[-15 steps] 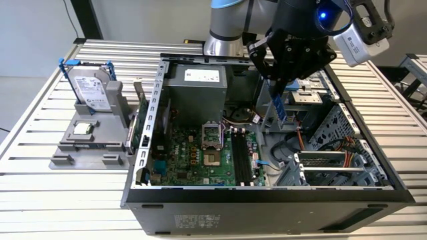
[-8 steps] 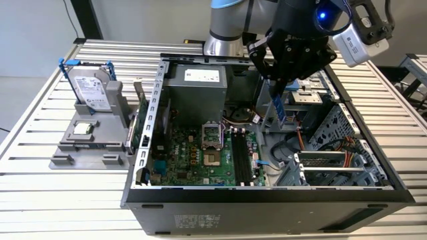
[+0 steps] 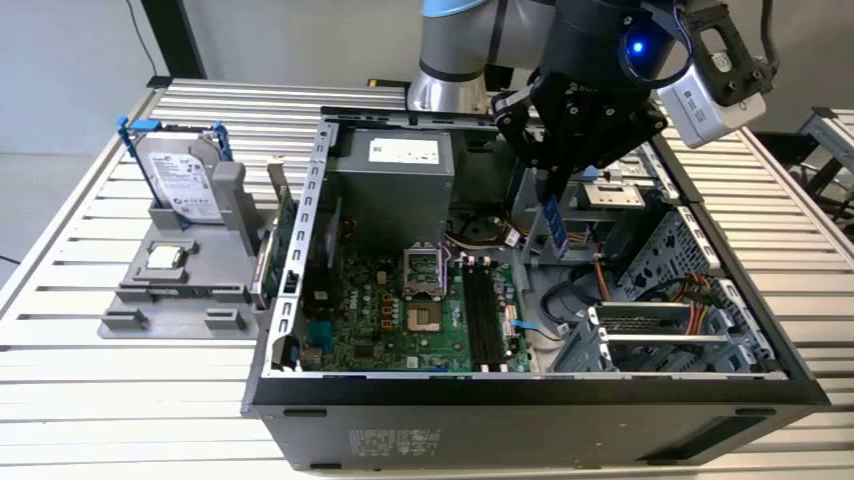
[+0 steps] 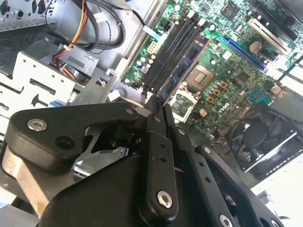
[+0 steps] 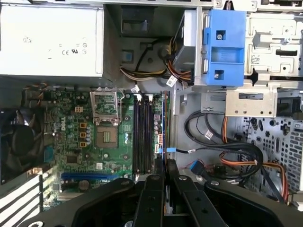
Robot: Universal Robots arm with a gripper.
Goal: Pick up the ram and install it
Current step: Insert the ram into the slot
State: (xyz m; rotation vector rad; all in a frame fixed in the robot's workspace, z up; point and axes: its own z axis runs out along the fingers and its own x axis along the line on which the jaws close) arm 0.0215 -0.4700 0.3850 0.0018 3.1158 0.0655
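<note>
Gripper point(image 3: 545, 185) clamped on ram point(image 3: 551, 228) above slots point(image 3: 483, 315)

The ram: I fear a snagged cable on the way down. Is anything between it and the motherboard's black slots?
Nothing visible lies across the empty black slots. The ram, held in the gripper, hangs above the motherboard beside them; a blue-tipped cable lies close alongside, not over them.

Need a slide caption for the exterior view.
The gripper holds the ram upright over the open computer case, near the motherboard's black slots.
</note>
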